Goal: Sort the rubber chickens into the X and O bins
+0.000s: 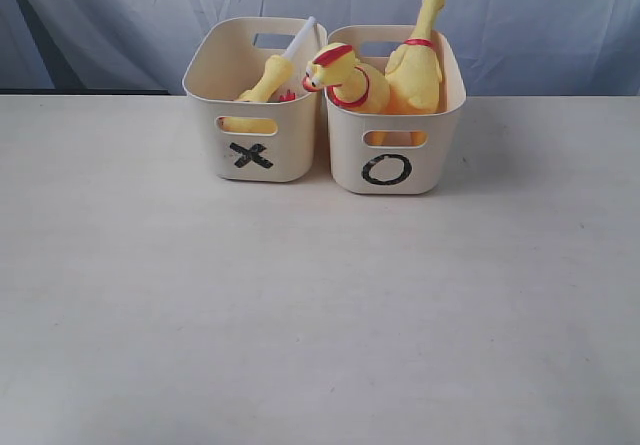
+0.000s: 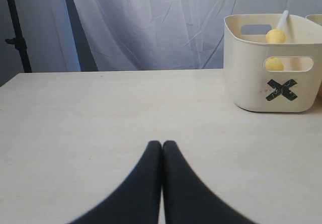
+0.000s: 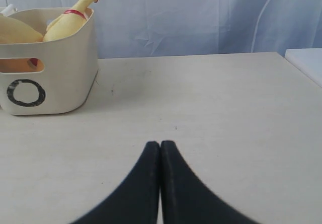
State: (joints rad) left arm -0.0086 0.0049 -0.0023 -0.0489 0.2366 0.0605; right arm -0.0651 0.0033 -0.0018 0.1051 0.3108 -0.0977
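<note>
Sorting looks finished: chickens (image 1: 415, 65) sit in the X bin (image 1: 292, 155) and the O bin (image 1: 345, 160); left gripper (image 2: 161, 148) and right gripper (image 3: 160, 148) are closed, empty.

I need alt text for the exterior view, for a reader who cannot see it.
Two cream bins stand side by side on a pale table. The X bin, left, holds a slim yellow rubber chicken; the O bin, right, holds two larger chickens, one neck pointing up.

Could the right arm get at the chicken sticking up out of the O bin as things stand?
Probably yes: nothing stands between the shut right gripper and the O bin, and that chicken pokes well above the rim.
</note>
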